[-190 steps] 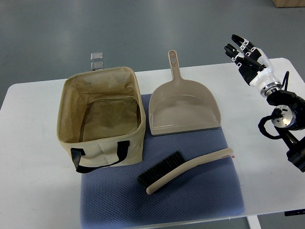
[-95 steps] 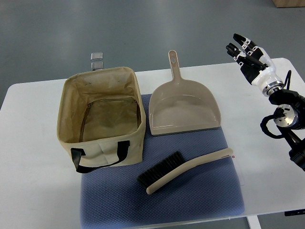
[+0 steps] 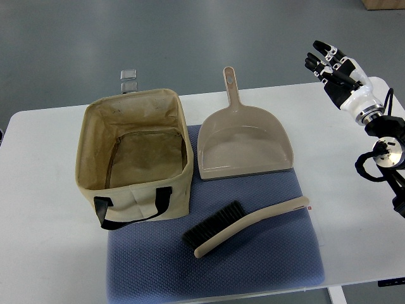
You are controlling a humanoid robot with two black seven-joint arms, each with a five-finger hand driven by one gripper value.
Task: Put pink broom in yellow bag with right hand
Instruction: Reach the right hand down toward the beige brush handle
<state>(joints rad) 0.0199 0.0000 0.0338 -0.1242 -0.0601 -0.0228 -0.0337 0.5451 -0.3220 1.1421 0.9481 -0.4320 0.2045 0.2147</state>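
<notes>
The broom is a pale pinkish-beige hand brush with black bristles. It lies flat on the blue mat, handle pointing right. The yellow-beige fabric bag stands open at the left, with a black strap on its near side. My right hand is at the far right, above the table's back edge, well away from the broom. Its fingers are spread and hold nothing. The left arm is out of view.
A beige dustpan lies behind the broom, handle pointing away. The white table ends just right of my right arm. Two small clear squares lie on the floor beyond the bag.
My right hand and arm have drifted a little to the right and slightly back. The broom, bag and dustpan have not moved.
</notes>
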